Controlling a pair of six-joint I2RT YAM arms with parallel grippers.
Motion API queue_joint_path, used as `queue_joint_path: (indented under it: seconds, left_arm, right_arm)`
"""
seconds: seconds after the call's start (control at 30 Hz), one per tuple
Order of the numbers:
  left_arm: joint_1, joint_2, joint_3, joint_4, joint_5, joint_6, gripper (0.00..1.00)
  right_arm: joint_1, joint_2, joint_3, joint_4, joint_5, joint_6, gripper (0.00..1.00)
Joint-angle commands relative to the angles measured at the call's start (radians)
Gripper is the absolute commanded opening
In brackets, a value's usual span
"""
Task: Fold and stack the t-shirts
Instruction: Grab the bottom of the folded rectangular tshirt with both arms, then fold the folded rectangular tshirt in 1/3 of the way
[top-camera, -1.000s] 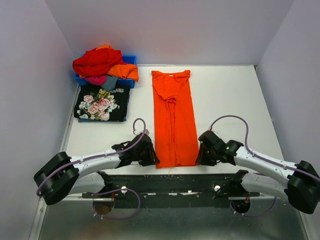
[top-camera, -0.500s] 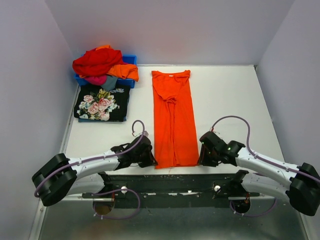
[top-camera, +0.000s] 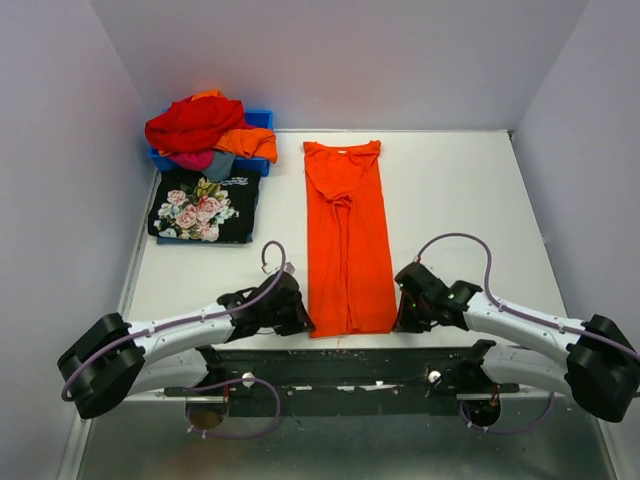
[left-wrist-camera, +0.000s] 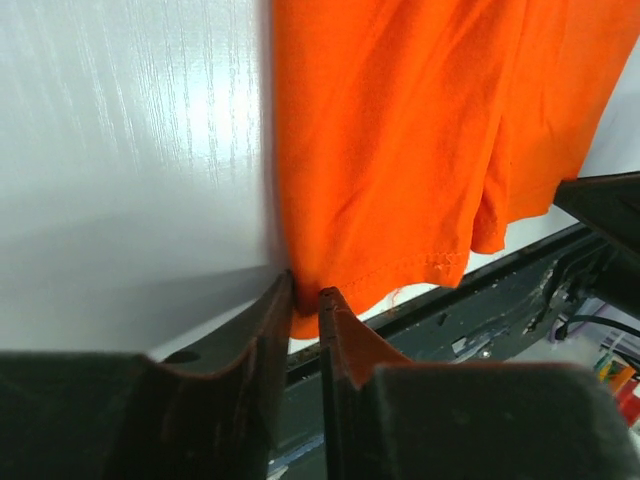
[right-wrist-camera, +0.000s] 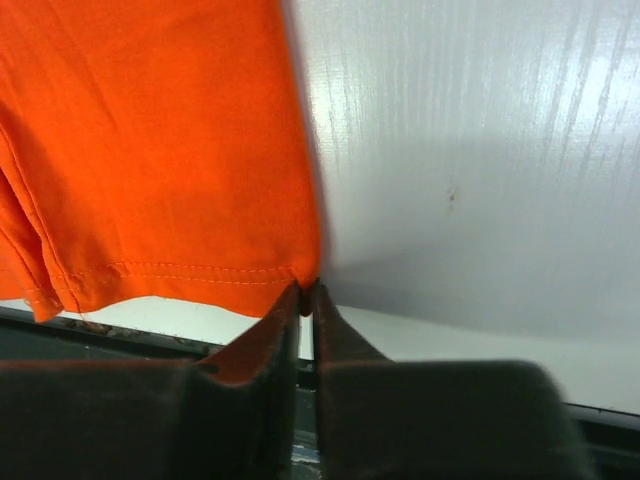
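The bright orange cloth t-shirt (top-camera: 345, 240) lies as a long strip on the white bench (top-camera: 450, 200). From overhead the jaws are hidden — only the wrist views show the right gripper (right-wrist-camera: 307, 298) with jaws clamped on one hem corner and the left gripper with jaws still slightly open around the other.

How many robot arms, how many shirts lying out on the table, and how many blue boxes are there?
Robot arms: 2 (left arm, right arm)
Shirts out on the table: 2 (orange t-shirt, black rose t-shirt)
Blue bins: 1 (blue bin)
Total: 5
The heap of clothes in the bin is too bunched up to count.
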Motion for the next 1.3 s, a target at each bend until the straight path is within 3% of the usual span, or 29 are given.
queue_joint_path:
  seconds: [0.0,0.13,0.3,0.4,0.47,0.73,1.0,1.27]
  left_arm:
    - [-0.007,-0.062,-0.015,-0.058,-0.009,0.008,0.32]
    - [-0.007,-0.053,-0.045,0.008,0.016,-0.007,0.36]
    - [-0.007,0.021,-0.046,0.063,0.047,-0.012,0.33]
    - [-0.007,0.034,-0.045,0.074,0.063,-0.007,0.23]
    - [-0.007,0.022,-0.045,0.077,0.063,-0.01,0.01]
    - [0.02,-0.039,0.05,0.023,0.082,0.02,0.0]
    - [0.242,0.007,0.248,-0.003,0.151,0.164,0.0]
    - [0.439,0.302,0.55,-0.002,0.175,0.257,0.0]
  right_arm:
    - [-0.001,0.021,-0.022,0.022,-0.022,-0.003,0.08]
    - [-0.002,0.003,-0.022,0.037,-0.025,-0.017,0.01]
    - [-0.001,0.006,-0.019,0.037,-0.025,-0.018,0.01]
    - [-0.002,0.001,-0.022,0.039,-0.025,-0.015,0.01]
    - [-0.001,-0.001,-0.022,0.042,-0.024,-0.015,0.01]
    - [-0.002,-0.048,0.091,-0.03,-0.009,-0.059,0.01]
    - [-0.165,0.007,0.312,-0.099,0.019,-0.202,0.01]
    - [-0.383,0.283,0.6,-0.104,-0.077,-0.3,0.01]
